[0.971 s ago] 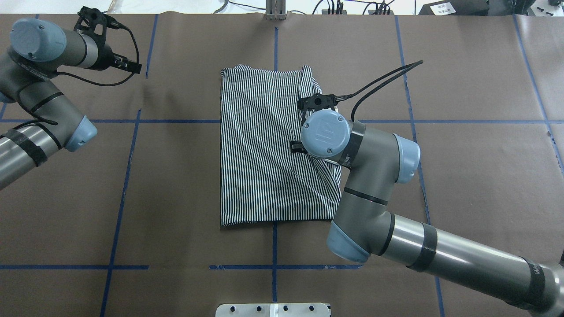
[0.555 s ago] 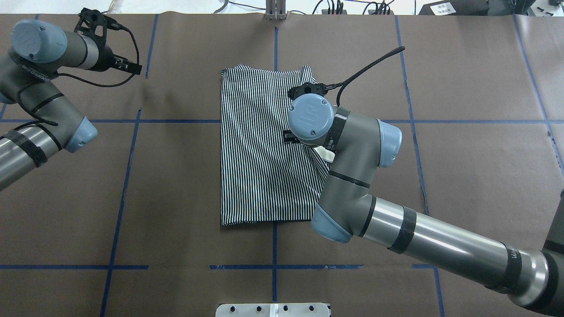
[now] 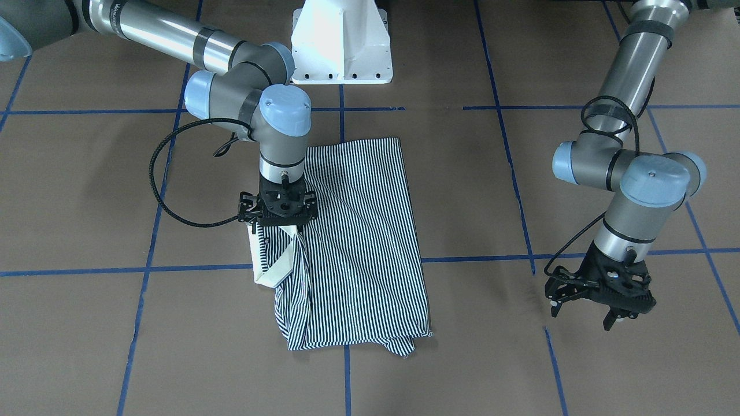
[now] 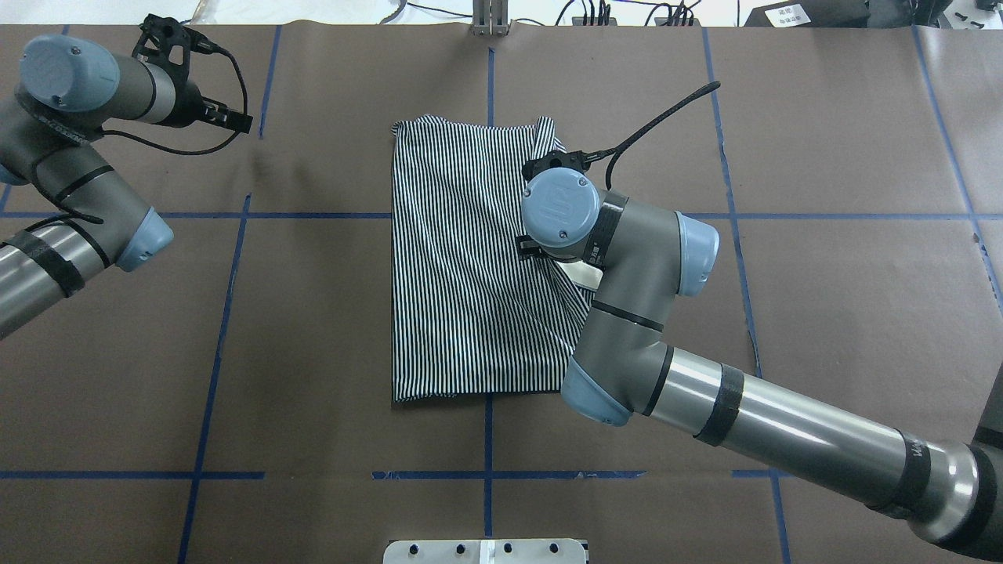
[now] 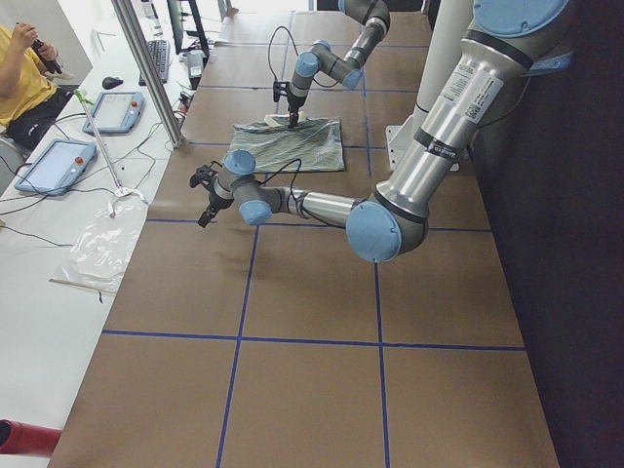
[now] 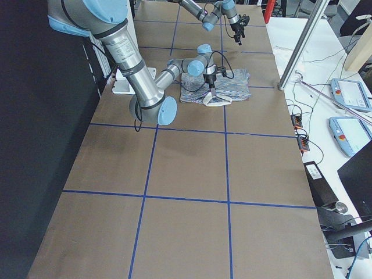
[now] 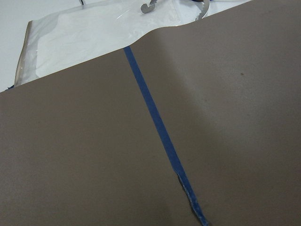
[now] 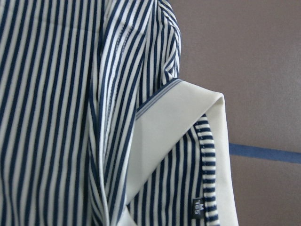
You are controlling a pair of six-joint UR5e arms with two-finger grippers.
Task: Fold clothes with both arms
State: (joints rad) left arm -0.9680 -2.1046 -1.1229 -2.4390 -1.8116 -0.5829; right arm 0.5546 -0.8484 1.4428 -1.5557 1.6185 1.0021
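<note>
polo shirt [image 3: 358, 242] lies partly folded on the brown table [image 3: 520, 358], spread flat near the middle. going left to right in the front-facing view, the right gripper [image 3: 279, 226] comes first: it stands straight down over the shirt's collar edge, open just above a lifted fold of striped cloth, with the cream collar [image 3: 272, 266] hanging just below it. far across on that view's right, the left gripper [image 3: 601, 300] hovers over bare table, well apart from the shirt, prongs spread and holding nothing. from overhead the right arm's wrist [image 4: 563, 207] hides that fold (only the striped panel shows), whereas the right wrist camera shows the collar [image 8: 178, 136] folded over, with a small dark label [image 8: 198, 205] near its hem.
</note>
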